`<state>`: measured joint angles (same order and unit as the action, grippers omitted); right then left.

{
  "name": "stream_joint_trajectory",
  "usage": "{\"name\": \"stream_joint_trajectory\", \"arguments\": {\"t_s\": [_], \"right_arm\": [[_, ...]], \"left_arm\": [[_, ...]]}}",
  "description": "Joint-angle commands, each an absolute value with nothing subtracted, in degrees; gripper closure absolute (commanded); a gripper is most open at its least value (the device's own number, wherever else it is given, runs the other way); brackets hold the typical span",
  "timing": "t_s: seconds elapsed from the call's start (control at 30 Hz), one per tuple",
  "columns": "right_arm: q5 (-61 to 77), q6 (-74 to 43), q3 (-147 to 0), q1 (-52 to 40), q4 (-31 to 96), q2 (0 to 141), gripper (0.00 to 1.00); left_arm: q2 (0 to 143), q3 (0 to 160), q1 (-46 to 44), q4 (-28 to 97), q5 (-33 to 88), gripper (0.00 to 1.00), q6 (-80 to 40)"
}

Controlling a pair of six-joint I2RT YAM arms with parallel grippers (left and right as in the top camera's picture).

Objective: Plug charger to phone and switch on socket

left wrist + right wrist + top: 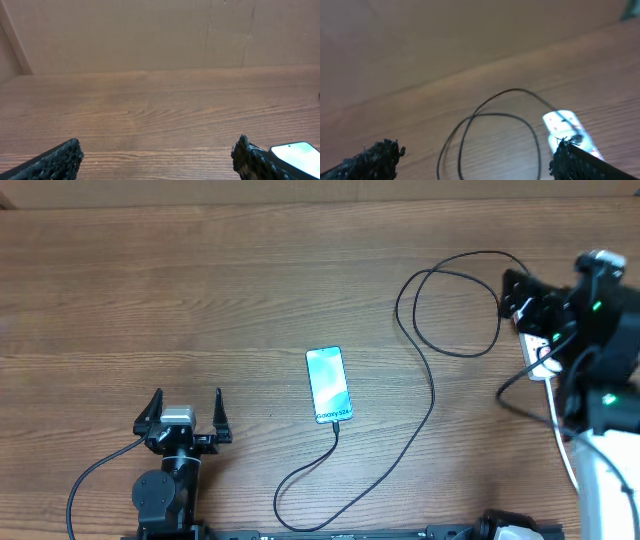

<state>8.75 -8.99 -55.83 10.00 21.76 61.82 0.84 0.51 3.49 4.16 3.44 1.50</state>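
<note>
Showing the phone (pixel 328 385) right of the spread-open left gripper (pixel 187 398); socket (pixel 567 130) near the likewise open right gripper (pixel 476 150).

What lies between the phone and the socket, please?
Only the charger cable, looping over the bare table between the phone and the socket; the overhead view shows it.
</note>
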Motion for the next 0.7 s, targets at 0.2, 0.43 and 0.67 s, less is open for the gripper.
{"name": "stream_joint_trajectory", "arguments": {"t_s": [0.2, 0.43, 0.67], "right_arm": [[8.6, -9.0, -35.4, 5.1, 1.0, 48.8, 0.0], [8.6, -9.0, -23.6, 3.4, -9.8, 38.7, 0.0], [8.6, -9.0, -15.3, 0.8, -15.4, 31.0, 0.0]], "left_arm": [[0.2, 0.3, 3.9, 4.3, 4.0, 0.01, 2.2], [0.2, 0.3, 3.9, 4.3, 4.0, 0.01, 2.2], [0.2, 0.3, 3.9, 4.3, 4.0, 0.01, 2.2]]}}
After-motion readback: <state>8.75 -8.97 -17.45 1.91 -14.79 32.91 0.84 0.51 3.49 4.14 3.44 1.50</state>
